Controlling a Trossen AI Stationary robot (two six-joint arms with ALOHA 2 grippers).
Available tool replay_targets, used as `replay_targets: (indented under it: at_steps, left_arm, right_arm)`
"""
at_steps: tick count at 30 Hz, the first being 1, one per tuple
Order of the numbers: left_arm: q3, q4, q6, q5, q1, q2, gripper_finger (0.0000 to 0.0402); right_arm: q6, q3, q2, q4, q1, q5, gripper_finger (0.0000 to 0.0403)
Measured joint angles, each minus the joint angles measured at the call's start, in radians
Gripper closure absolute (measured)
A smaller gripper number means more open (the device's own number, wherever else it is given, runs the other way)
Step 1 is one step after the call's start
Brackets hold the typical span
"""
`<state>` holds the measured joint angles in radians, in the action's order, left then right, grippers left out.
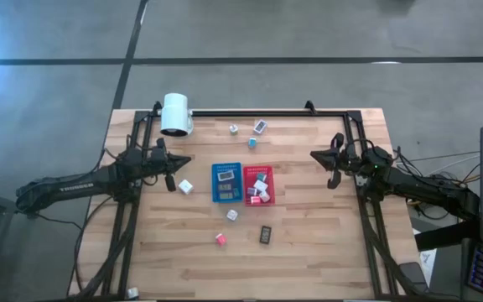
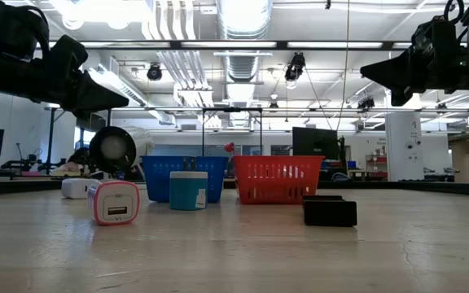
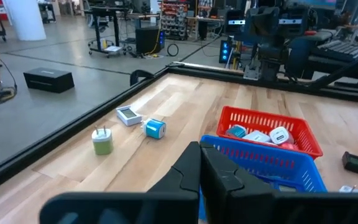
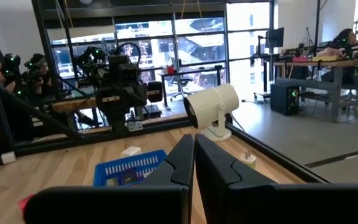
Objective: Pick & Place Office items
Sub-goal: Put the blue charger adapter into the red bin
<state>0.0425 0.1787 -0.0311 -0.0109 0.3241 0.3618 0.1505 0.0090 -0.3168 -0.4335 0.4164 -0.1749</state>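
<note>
**Both arms idle above the table, jaws closed and empty**

The left gripper [image 1: 172,179] hung over the left side of the table [image 1: 325,252], fingers pressed together with nothing between them. The right gripper [image 1: 332,174] waited over the right side, likewise clenched and empty. Both were raised off the wood, as the low view showed.

Between them, in the middle, sat the blue tray [image 1: 226,183] and the red tray [image 1: 258,185], side by side and touching. The blue one held a few flat items, one with a pale face; the red one held several small white and pink items.

The rest lay loose on the wood. A white cube [image 1: 185,187] sat just beside the left gripper, left of the blue tray. Near the front, a white cube [image 1: 232,216] lay below the trays, a pink cube [image 1: 220,239] further forward, and a dark flat rectangle [image 1: 266,234] to its right. Toward the back edge were three more: a pale plug [image 1: 234,129], a white flat item [image 1: 260,127] and a teal cube [image 1: 252,143]. A white cylinder [image 1: 176,114] stood at the back left corner.
</note>
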Motion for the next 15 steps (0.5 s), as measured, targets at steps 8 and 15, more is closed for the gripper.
replay_targets:
  at_steps: [8, 15]
  left_arm:
    - [0.0, 0.0, -0.003, 0.0, 0.0, 0.0, 0.0387]
    - [0.0, 0.0, -0.003, 0.0, 0.0, 0.0, 0.0386]
  right_arm:
    - [0.005, 0.0, -0.001, 0.0, -0.007, 0.0, 0.039]
    - [0.003, 0.0, 0.0, 0.0, -0.013, 0.0, 0.039]
